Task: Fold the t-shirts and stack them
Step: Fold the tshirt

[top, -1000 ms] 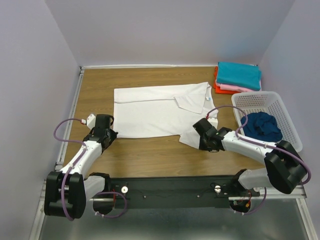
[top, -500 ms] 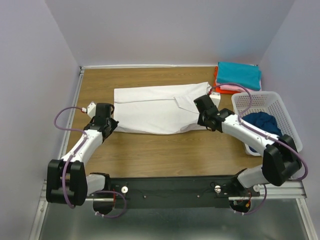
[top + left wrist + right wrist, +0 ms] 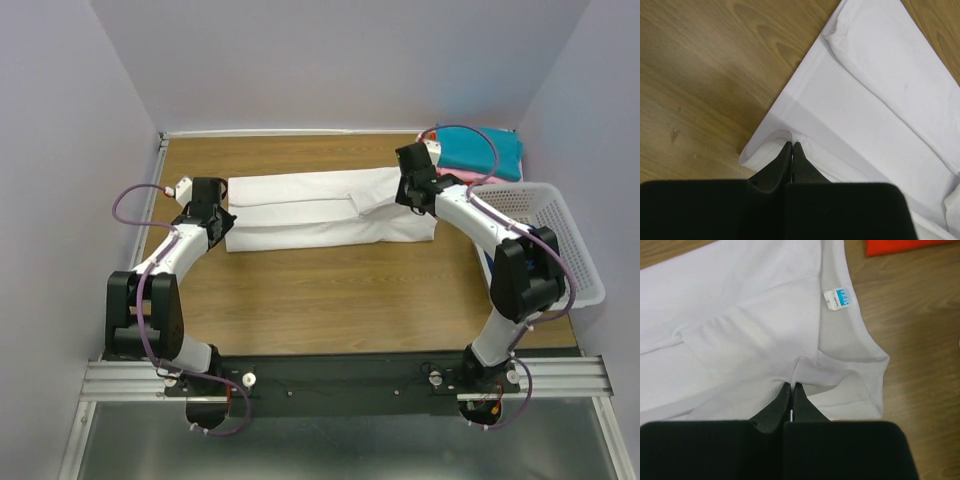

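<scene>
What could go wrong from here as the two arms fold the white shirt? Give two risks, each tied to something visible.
1. The left gripper and right gripper each pinch only a thin bit of the white shirt at their tips; the cloth may slip out and the fold fall open.
2. The right arm reaches close to the pile of folded shirts and the basket; a wide swing might knock them.

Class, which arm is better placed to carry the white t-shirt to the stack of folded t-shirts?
Probably the right. The right gripper is shut on the collar end of the white t-shirt, beside the stack of folded t-shirts at the far right; the left gripper pinches the opposite end, farther away.
</scene>
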Robot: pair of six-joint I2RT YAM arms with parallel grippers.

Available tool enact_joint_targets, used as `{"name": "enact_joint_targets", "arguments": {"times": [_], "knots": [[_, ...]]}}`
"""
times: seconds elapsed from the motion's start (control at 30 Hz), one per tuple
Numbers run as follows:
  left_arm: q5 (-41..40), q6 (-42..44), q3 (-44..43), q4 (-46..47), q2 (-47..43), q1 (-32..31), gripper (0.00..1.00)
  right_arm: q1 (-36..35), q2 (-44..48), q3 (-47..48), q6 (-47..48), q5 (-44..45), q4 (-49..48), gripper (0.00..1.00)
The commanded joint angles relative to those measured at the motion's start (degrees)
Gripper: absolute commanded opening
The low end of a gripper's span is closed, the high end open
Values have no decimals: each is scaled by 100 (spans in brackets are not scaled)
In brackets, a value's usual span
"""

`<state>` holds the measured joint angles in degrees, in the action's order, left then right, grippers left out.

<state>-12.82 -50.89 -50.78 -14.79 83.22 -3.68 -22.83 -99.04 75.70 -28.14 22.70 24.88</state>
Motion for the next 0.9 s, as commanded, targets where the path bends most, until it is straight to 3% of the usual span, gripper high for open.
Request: {"name": "enact_joint_targets", "arguments": {"times": [0.0, 0.3, 0.33, 0.37, 0.43, 0.47, 0.5, 0.53, 0.57, 0.7, 0.87], "knots": [[-28, 202, -353, 37, 360, 131, 0, 173, -482, 602, 423, -327, -151, 1], [-159, 238, -976, -42, 1213, 184, 0, 437, -1810, 1824, 705, -714, -159, 3], [-186, 247, -1047, -42, 1345, 201, 14, 455, -1942, 1956, 713, -705, -159, 5], [-264, 316, -1230, -77, 1468, 219, 43, 498, -2178, 2227, 757, -705, -159, 9], [-387, 334, -1486, -217, 1583, 236, 60, 525, -2408, 2536, 819, -705, -151, 25], [-423, 343, -1774, -270, 1627, 245, 67, 551, -2522, 2659, 923, -749, -151, 43], [-441, 413, -1890, -296, 1679, 245, 96, 552, -2532, 2747, 942, -784, -142, 64], [-389, 414, -2013, -323, 1706, 245, 98, 552, -2497, 2713, 959, -819, -142, 93], [-327, 492, -2136, -341, 1741, 237, 98, 543, -2419, 2609, 890, -863, -142, 100], [-3, 729, -2760, -166, 2022, 79, 98, 543, -1725, 1608, 539, -1162, -177, 100], [841, 1124, -3699, 116, 3084, -62, 98, 543, -1135, 272, 213, -1830, -519, 100]]}}
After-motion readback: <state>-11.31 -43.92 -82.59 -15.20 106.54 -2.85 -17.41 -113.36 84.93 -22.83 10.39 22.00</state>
